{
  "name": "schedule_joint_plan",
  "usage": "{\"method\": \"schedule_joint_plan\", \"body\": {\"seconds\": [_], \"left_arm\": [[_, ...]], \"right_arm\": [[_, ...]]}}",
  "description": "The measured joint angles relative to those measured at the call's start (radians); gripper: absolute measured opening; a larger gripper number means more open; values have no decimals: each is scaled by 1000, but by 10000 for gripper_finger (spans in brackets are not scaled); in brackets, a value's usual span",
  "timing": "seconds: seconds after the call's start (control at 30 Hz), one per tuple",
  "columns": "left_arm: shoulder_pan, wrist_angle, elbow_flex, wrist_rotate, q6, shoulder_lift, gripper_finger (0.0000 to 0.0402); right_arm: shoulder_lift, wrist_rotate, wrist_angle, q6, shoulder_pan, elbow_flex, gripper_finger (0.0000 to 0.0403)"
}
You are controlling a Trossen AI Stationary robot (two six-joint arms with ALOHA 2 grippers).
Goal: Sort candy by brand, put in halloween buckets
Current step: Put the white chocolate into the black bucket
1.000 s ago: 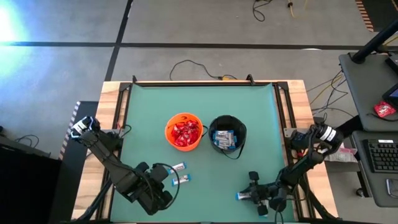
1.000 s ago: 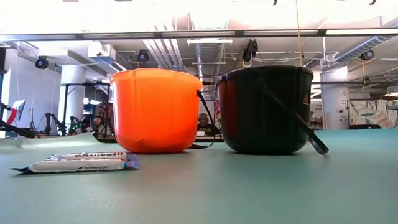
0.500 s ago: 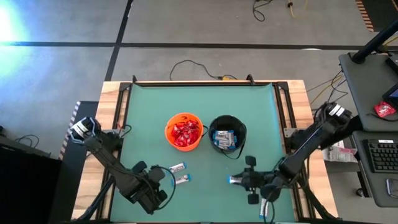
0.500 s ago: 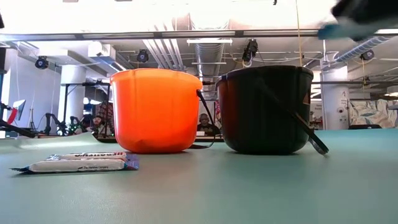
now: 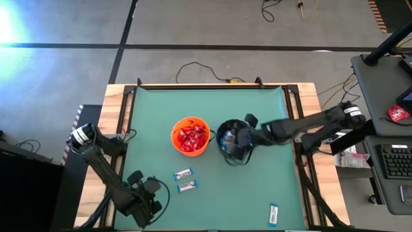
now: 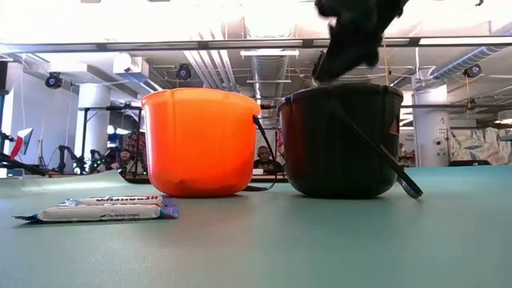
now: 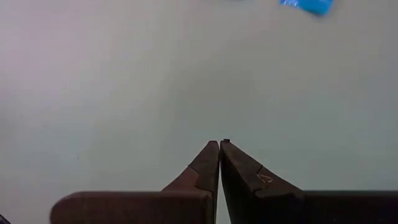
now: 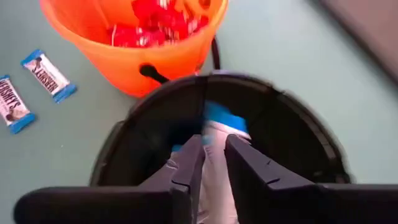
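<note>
While right pincer (image 8: 210, 163) grips one bar (image 8: 217, 134) over black bucket (image 5: 235, 140), left pincer (image 7: 219, 163) clenched, three bars loose (image 5: 183, 174).

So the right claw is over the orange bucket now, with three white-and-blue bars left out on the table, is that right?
Not quite. The right claw is over the black bucket, not the orange bucket, as the high view shows. Three white-and-blue bars do lie out on the table: two near the left arm, one near the front edge.

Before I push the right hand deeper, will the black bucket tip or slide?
Black bucket probably slides rather than tips: it stands squat and upright on the smooth green mat. Its few bars likely add little weight. Right hand is above its opening, so bumping the rim could nudge it.
</note>
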Motion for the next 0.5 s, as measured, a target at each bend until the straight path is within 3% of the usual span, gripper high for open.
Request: {"method": "schedule_joint_plan", "body": {"seconds": [0.23,0.5], "left_arm": [[-74,-1,-11,0,-83,3,0],[-117,3,-11,-3,-135,3,0]], "right_arm": [[56,-208,20,41,-165,-46,43],[23,-222,6,41,-112,22,76]]}}
